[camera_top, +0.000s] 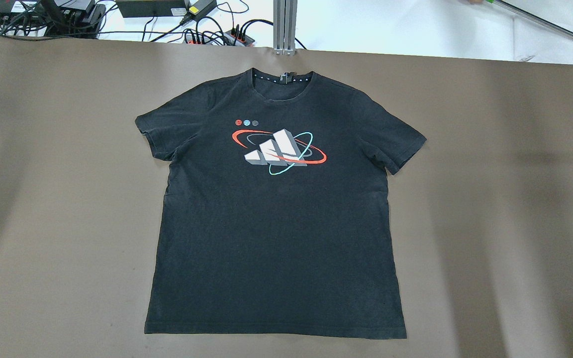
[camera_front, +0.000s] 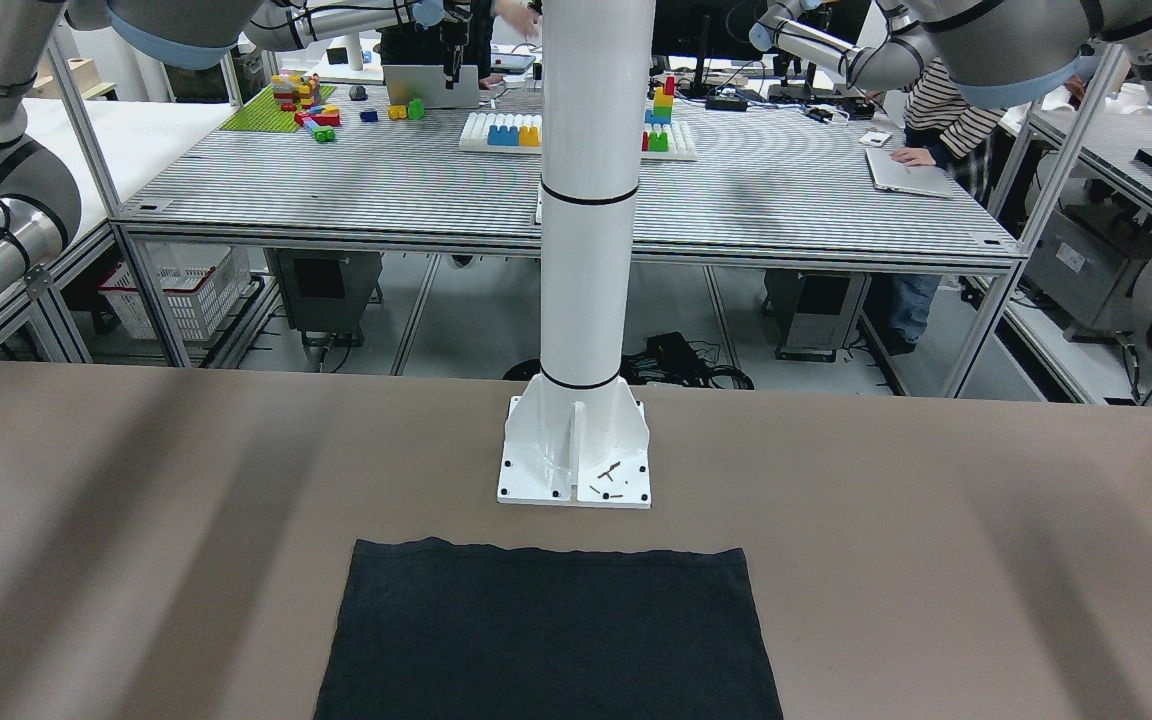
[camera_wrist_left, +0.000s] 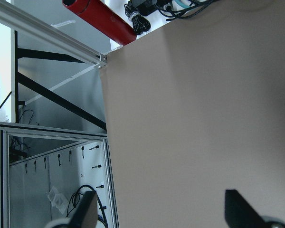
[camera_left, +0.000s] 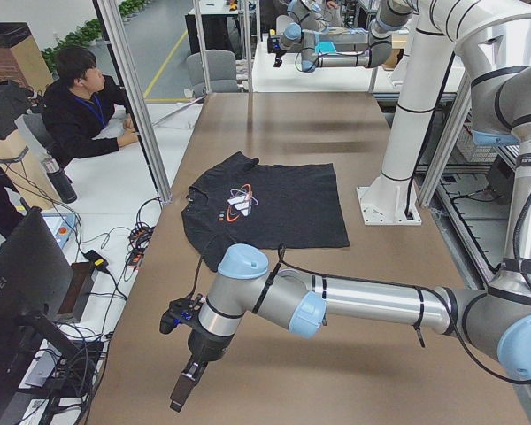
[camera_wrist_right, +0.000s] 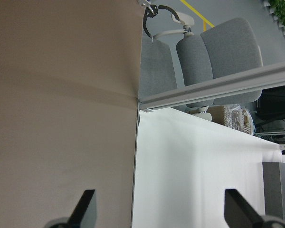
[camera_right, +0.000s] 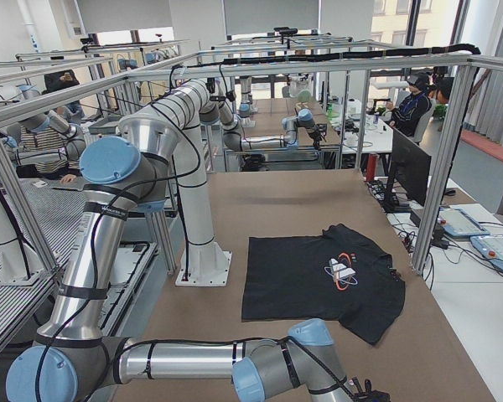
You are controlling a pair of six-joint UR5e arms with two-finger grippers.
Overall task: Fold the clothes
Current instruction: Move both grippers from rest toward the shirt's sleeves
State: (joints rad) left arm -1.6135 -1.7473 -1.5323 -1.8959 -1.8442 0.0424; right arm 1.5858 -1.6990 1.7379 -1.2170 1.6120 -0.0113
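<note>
Well, the left gripper (camera_wrist_left: 161,211) hangs with its jaws spread wide over the bare brown table (camera_wrist_left: 194,118), and the right gripper (camera_wrist_right: 159,209) gapes just as wide, holding nothing, above the table's edge. Both are well apart from the black T-shirt (camera_top: 276,223), which lies flat and print up at mid-table. Seen from overhead, its collar is at twelve o'clock, its hem at six, and its sleeves at ten and two. I'd say nothing is folded yet and every fold is left to do.
</note>
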